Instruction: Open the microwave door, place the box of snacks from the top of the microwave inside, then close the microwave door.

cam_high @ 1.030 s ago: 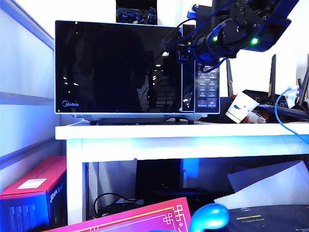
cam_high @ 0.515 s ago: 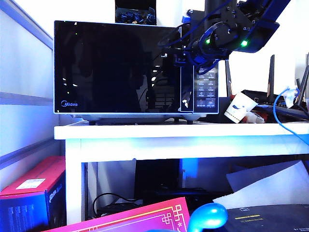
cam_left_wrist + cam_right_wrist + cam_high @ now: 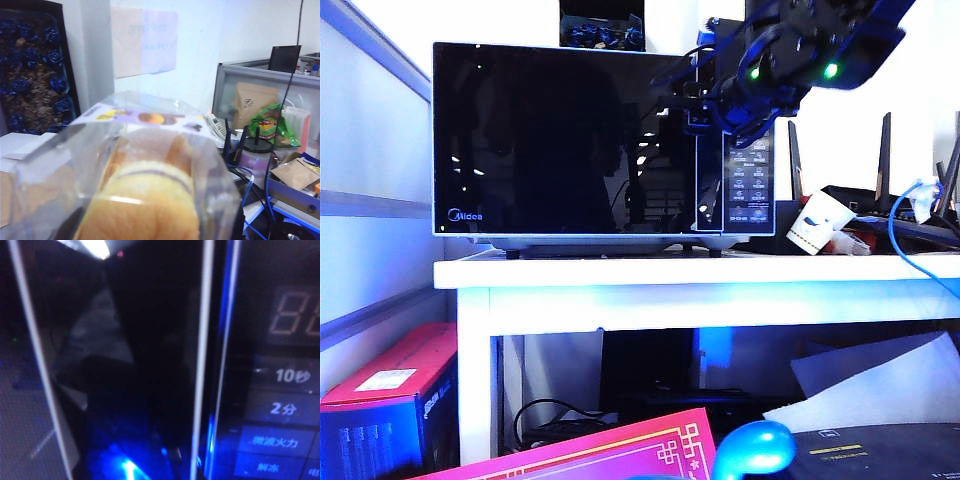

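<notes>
So, going left to right: the microwave door [image 3: 565, 140] is fully shut, flat against the microwave [image 3: 605, 235]. My left gripper isn't in the exterior view; its wrist camera is filled by the box of snacks [image 3: 145, 170], right up against the lens. It looks like I'm holding it, but I can't see my fingers, so can't say how wide. My right gripper [image 3: 705, 105] is up against the vertical handle strip [image 3: 155, 365], just beside the button panel [image 3: 748, 185]. Can't tell if it's gripping. The strip runs up-down, so the pull has to come toward me on the right edge.
</notes>
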